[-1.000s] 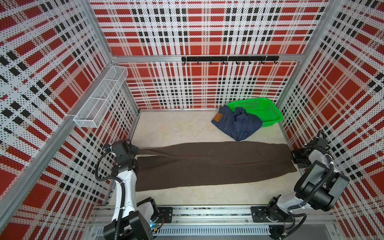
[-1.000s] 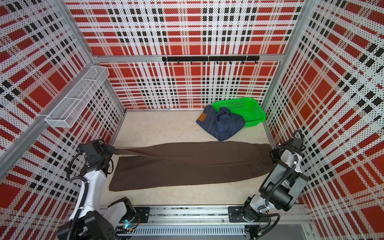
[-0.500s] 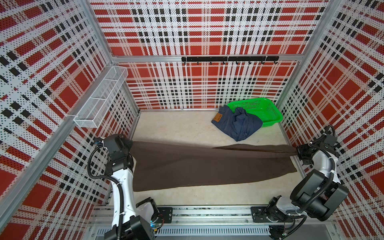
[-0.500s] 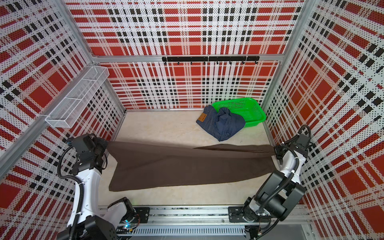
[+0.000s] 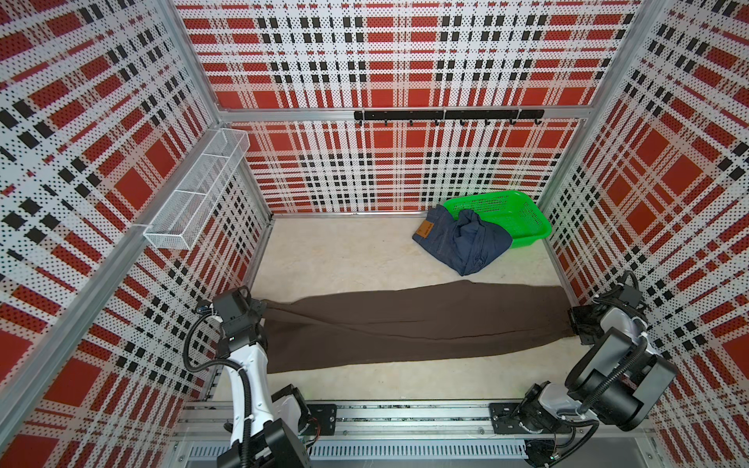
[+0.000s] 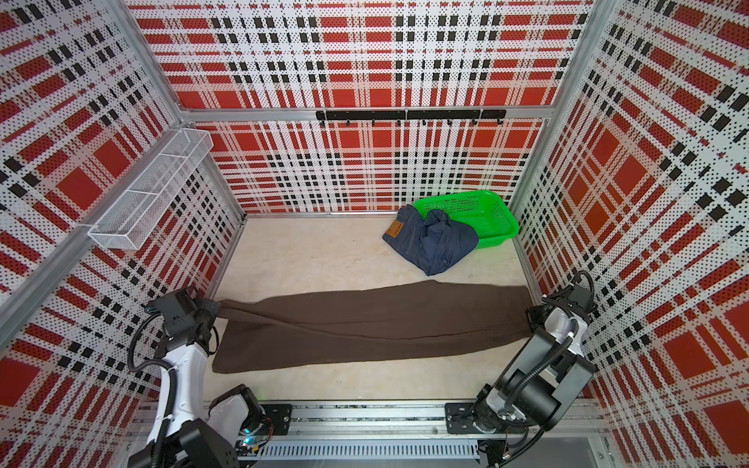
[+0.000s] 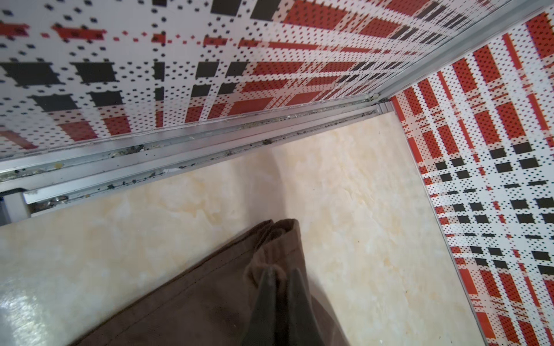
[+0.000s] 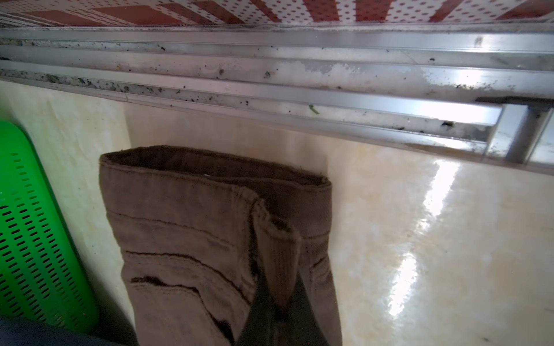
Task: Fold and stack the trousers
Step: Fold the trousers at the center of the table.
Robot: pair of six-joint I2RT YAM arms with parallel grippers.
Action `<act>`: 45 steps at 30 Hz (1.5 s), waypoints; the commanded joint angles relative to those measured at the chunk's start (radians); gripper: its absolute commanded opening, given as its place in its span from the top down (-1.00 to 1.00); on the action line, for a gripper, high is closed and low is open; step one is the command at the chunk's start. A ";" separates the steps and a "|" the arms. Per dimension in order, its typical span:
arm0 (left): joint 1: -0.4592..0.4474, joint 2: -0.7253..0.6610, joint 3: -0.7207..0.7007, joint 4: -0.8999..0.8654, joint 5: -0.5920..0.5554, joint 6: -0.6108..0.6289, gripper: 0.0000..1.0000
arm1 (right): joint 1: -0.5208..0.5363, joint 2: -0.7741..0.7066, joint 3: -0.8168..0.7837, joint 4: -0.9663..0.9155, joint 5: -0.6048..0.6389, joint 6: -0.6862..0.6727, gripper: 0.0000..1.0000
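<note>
The long dark brown trousers (image 5: pixel 417 324) (image 6: pixel 373 324) lie stretched across the floor from left to right, with a lengthwise crease along the middle. My left gripper (image 5: pixel 261 308) (image 6: pixel 215 308) is shut on their left end, and in the left wrist view the gripper (image 7: pixel 281 271) pinches bunched brown cloth (image 7: pixel 195 299). My right gripper (image 5: pixel 573 324) (image 6: pixel 529 320) is shut on the right end; in the right wrist view the gripper (image 8: pixel 281 281) clamps a fold of the brown trousers (image 8: pixel 180 224) at the waistband. The blue denim trousers (image 5: pixel 462 243) (image 6: pixel 433 243) lie crumpled at the back right, tan patch up.
A green basket (image 5: pixel 527 214) (image 6: pixel 486 214) (image 8: pixel 30 224) stands in the back right corner, with the denim draped over its front rim. A white wire shelf (image 5: pixel 194 194) hangs on the left wall and a black hook rail (image 5: pixel 446 115) on the back wall. Aluminium frame rails edge the floor.
Both grippers lifted the brown trousers' far edge taut off the floor, then came down again slightly nearer the front. The middle of the cloth is down again, but the grippers still hold its ends up. The denim pair has not moved.
</note>
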 commanded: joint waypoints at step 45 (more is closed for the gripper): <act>0.078 -0.151 -0.034 -0.039 0.023 -0.057 1.00 | -0.060 -0.058 -0.113 0.054 0.041 0.006 0.86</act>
